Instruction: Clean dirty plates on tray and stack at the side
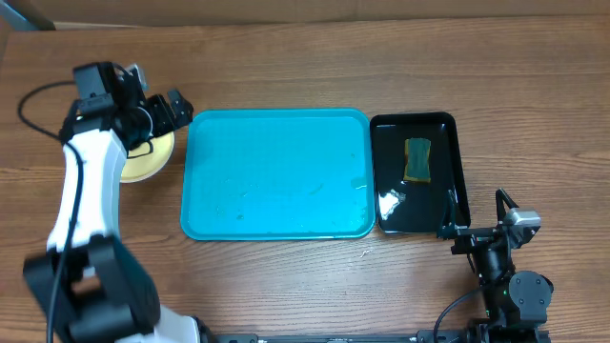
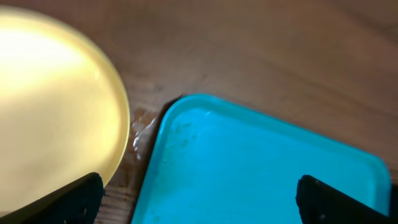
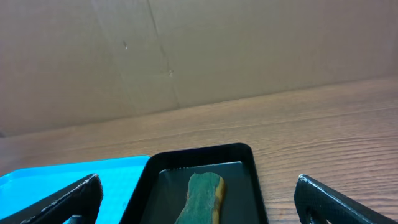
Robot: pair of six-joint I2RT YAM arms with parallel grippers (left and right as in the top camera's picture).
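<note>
L claw (image 1: pixel 174 108) spread wide, empty, above pale yellow plate (image 1: pixel 150 160) just left of blue tray (image 1: pixel 276 171). R claw (image 1: pixel 477 217) spread too, by black tray (image 1: pixel 424 205) w/ sponge (image 1: pixel 417 159).

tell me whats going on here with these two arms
The left gripper hovers open over a pale yellow plate that sits on the table just left of the turquoise tray, which has no plates on it. The right gripper is open too, holding nothing, near the black tray where the sponge lies.
</note>
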